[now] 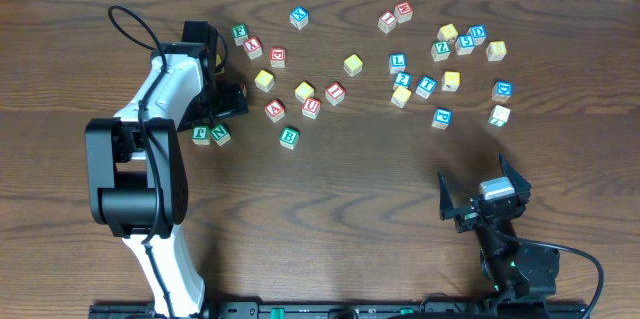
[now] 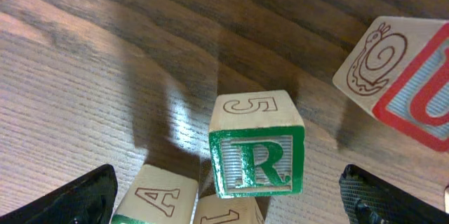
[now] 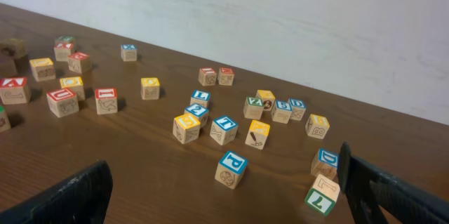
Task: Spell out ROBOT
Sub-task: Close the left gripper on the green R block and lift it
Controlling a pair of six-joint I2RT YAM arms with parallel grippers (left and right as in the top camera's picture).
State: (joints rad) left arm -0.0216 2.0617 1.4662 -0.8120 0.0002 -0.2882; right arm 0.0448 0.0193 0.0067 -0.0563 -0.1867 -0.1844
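A green-framed R cube (image 2: 256, 161) stands on the table between the wide-apart fingers of my left gripper (image 2: 226, 196), touching neither finger. In the overhead view that gripper (image 1: 228, 101) covers the R. The green-framed B cube (image 1: 289, 138) lies alone, right of the gripper. A blue-framed T cube (image 1: 427, 85) sits in the right cluster, also seen as the blue T (image 3: 224, 129). Yellow-faced cubes (image 1: 264, 80) (image 1: 304, 91) lie near the left arm. My right gripper (image 1: 475, 174) hovers open and empty at the near right.
Two green cubes (image 1: 210, 135) crowd the near side of the R. A red U cube (image 2: 414, 90) lies to its right. Red-lettered cubes (image 1: 275, 111) and several blue, yellow and green cubes (image 1: 465, 39) spread across the far half. A green 7 cube (image 3: 319, 199) is near my right finger.
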